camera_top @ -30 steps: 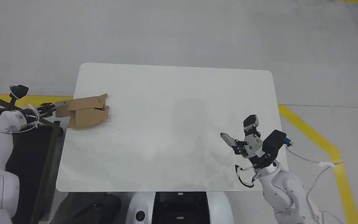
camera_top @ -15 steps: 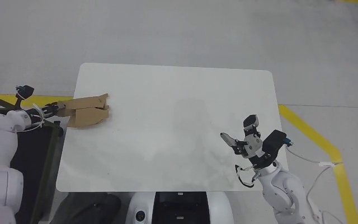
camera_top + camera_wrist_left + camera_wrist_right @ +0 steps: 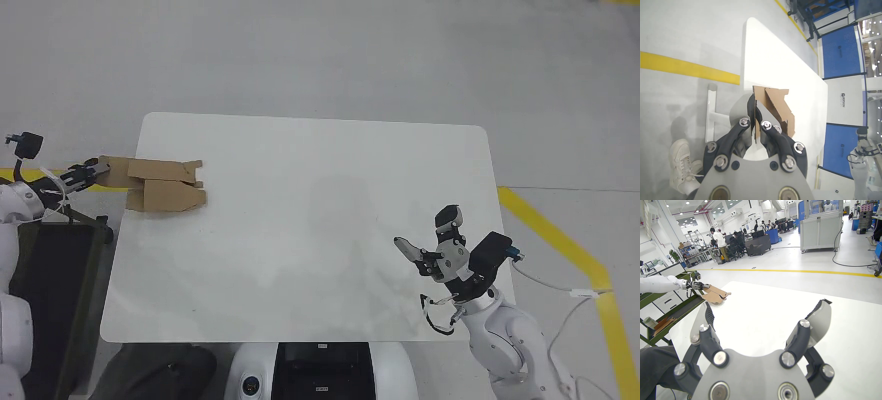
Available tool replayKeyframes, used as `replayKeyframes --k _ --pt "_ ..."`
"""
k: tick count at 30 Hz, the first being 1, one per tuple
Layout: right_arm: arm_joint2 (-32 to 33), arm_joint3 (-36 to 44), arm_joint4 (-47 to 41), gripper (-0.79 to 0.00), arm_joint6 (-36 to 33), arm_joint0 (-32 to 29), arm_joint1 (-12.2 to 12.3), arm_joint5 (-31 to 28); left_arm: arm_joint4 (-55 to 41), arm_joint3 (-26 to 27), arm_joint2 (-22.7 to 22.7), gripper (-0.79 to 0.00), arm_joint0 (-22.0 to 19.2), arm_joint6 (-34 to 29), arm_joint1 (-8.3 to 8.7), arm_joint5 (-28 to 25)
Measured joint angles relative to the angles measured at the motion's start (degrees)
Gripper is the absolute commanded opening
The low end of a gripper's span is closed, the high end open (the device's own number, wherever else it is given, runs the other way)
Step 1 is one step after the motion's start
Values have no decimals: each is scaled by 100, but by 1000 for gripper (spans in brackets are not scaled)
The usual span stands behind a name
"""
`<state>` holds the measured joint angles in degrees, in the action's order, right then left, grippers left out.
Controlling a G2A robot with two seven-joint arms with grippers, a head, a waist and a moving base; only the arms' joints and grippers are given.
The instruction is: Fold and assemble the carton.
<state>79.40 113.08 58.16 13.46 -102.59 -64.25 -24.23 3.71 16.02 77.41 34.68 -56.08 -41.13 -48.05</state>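
White table [image 3: 320,250], flat brown carton [image 3: 166,186]

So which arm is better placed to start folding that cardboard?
Left, probably. The left tool is shut on the carton at the left edge of the table, while the right tool hangs open near the opposite corner, well away from it.

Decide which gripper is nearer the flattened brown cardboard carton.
Left. The left gripper is shut on one end of the brown cardboard carton; the right gripper sits open above the opposite corner of the white table, well apart.
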Motion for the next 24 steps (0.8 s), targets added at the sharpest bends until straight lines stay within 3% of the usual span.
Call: replayKeyframes --k 13,24 --pt "0 0 0 0 0 0 0 0 -1930 1608 20 -785 334 -800 -35 780" --pt "0 0 0 0 0 0 0 0 -3447 3223 -158 -785 901 -1422 -94 1405"
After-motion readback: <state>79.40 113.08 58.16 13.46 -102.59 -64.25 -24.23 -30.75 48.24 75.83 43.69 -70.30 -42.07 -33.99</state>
